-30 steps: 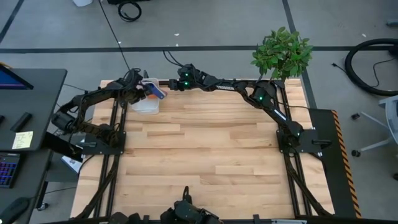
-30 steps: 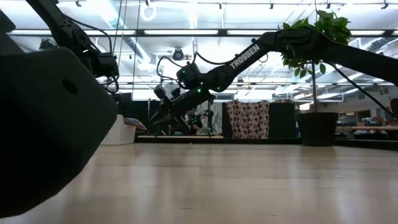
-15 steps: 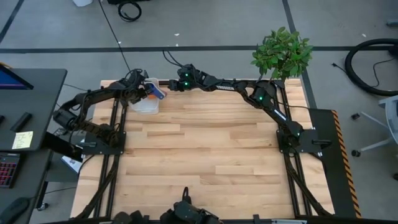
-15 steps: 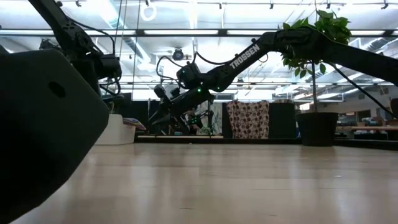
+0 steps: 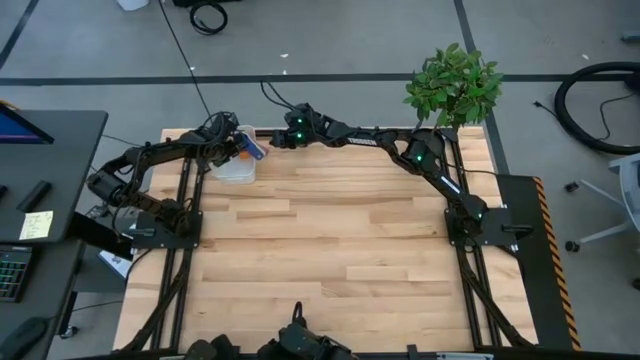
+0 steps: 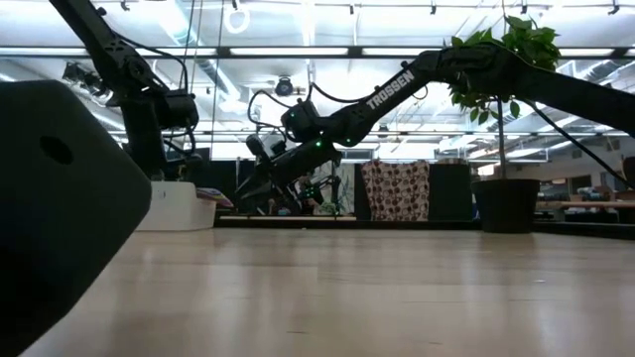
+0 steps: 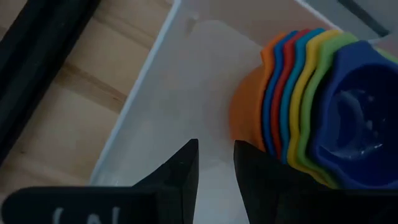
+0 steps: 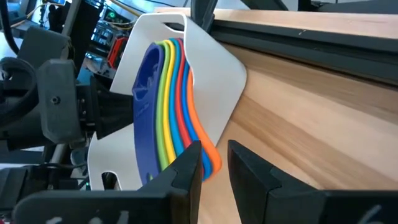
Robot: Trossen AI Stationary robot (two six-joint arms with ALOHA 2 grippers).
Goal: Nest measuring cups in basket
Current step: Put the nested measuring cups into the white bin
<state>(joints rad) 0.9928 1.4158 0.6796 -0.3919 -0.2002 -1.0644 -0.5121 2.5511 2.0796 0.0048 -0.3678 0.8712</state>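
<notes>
- At the table's (image 5: 340, 250) far left corner, the white basket (image 5: 235, 165) is seen, with the nested measuring cups (image 5: 250, 148) stacked inside it, the dark blue cup innermost and the orange one outermost.
- Left of the basket, a dark side desk (image 5: 50, 150) carrying a yellow note (image 5: 35, 224) is seen beyond the table edge.
- Over the basket's left side, the left gripper (image 7: 214, 171) is held with its fingers a narrow gap apart and nothing between them; the basket's wall stands just beside it.
- Just right of the basket, the right gripper (image 8: 214, 165) is held beside the orange handle, its fingers slightly parted and nothing clamped between them.
- Right of the basket, the word "TROSSEN" is read on the right arm (image 6: 387, 89) in the low view.
- Far right of the basket, a potted plant (image 5: 455, 85) stands at the table's far right corner.
- Nearer than the basket, bare wooden boards are left across the middle of the table, bounded by the arm frames on both sides.
</notes>
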